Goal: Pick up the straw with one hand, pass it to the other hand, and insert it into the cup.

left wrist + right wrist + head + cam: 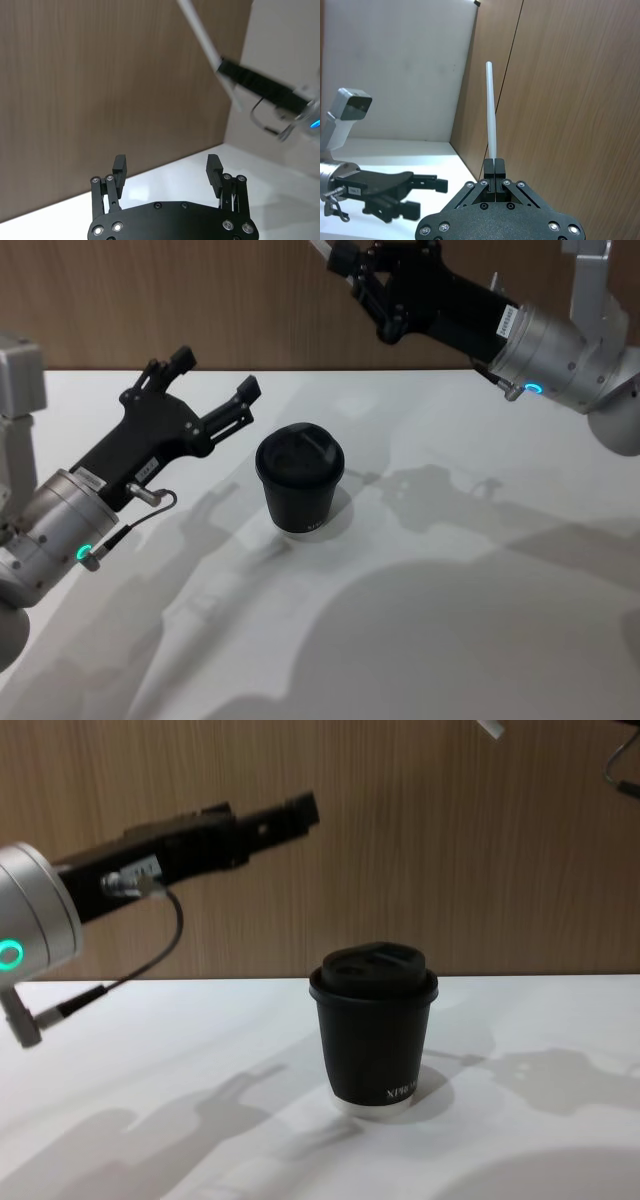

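While the right pincer (pixel 494 165) clenches the straw (pixel 491 110), the released left pincer (pixel 215 375), mid-left, may miss so thin a shaft.

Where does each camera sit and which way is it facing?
Head: high, looking down on the white table, black lidded paper cup, open left gripper and raised right gripper.
Chest: low, looking across at the cup's side; left gripper enters left.
Left wrist: behind its open fingers, facing the wood wall and the thin white plastic straw the right gripper holds.
Right wrist: behind its shut fingers, looking along the straw; left gripper beyond.
Shared: both wrist views show the straw; head and chest, the cup.
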